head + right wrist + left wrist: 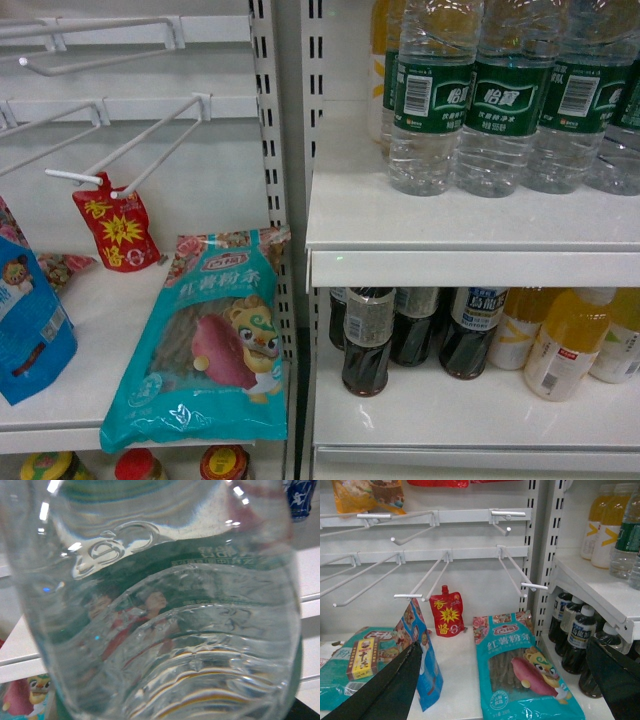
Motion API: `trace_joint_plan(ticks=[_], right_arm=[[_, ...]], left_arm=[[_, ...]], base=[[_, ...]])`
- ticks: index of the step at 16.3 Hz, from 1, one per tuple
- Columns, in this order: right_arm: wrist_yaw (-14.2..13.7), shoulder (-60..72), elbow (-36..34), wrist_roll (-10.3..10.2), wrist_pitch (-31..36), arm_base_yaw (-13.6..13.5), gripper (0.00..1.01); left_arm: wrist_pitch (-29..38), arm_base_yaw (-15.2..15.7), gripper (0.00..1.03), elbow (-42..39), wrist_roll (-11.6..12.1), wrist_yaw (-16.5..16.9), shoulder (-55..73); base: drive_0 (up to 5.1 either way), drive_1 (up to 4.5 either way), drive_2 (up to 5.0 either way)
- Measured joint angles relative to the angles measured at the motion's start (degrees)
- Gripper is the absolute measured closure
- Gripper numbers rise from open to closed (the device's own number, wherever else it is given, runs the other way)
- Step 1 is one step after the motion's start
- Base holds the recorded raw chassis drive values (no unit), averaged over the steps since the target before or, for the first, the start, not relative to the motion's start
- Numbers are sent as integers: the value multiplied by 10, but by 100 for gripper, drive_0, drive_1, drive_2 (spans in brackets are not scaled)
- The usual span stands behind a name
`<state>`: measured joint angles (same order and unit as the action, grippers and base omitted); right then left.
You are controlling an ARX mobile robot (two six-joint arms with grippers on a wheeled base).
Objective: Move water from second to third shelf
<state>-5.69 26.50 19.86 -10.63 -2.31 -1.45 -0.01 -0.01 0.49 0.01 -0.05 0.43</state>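
A clear ribbed water bottle (160,610) fills the right wrist view, very close. Its dark green label and red-shirted figures show through the water. The right gripper holds it off the shelves, outside the head view, and its fingers are hidden behind the bottle apart from a dark sliver in the lower right corner. Several more water bottles (432,100) with green labels stand on the upper right shelf (470,235). My left gripper (502,645) hangs open and empty in front of the snack shelf, over a teal noodle bag (520,675).
Dark bottles (367,340) and yellow drink bottles (565,345) fill the lower right shelf (470,425). On the left bay, white peg hooks (150,150) stick out, with a red pouch (115,230) standing on the shelf below. A blue bag (30,330) stands at the left.
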Motion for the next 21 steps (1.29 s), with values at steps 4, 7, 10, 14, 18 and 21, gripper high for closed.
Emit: trace_joint_plan(ticks=[4, 7, 10, 14, 18, 21], right_arm=[[-9, 0, 0, 0, 1, 0, 58], [3, 1, 0, 4, 2, 5, 58], [168, 37, 3, 44, 36, 61, 58], [247, 176, 40, 66, 137, 45, 58], [199, 343, 109, 63, 205, 40, 58], [165, 425, 160, 36, 217, 24, 58]], left_arm=[[-2, 0, 5, 0, 0, 0, 0], [-2, 0, 5, 0, 0, 0, 0], [-2, 0, 5, 0, 0, 0, 0], [-2, 0, 5, 0, 0, 0, 0], [-2, 0, 5, 0, 0, 0, 0], [-2, 0, 5, 0, 0, 0, 0]], base=[[0, 0, 0], [0, 0, 0], [0, 0, 0], [0, 0, 0], [0, 0, 0], [0, 0, 0]])
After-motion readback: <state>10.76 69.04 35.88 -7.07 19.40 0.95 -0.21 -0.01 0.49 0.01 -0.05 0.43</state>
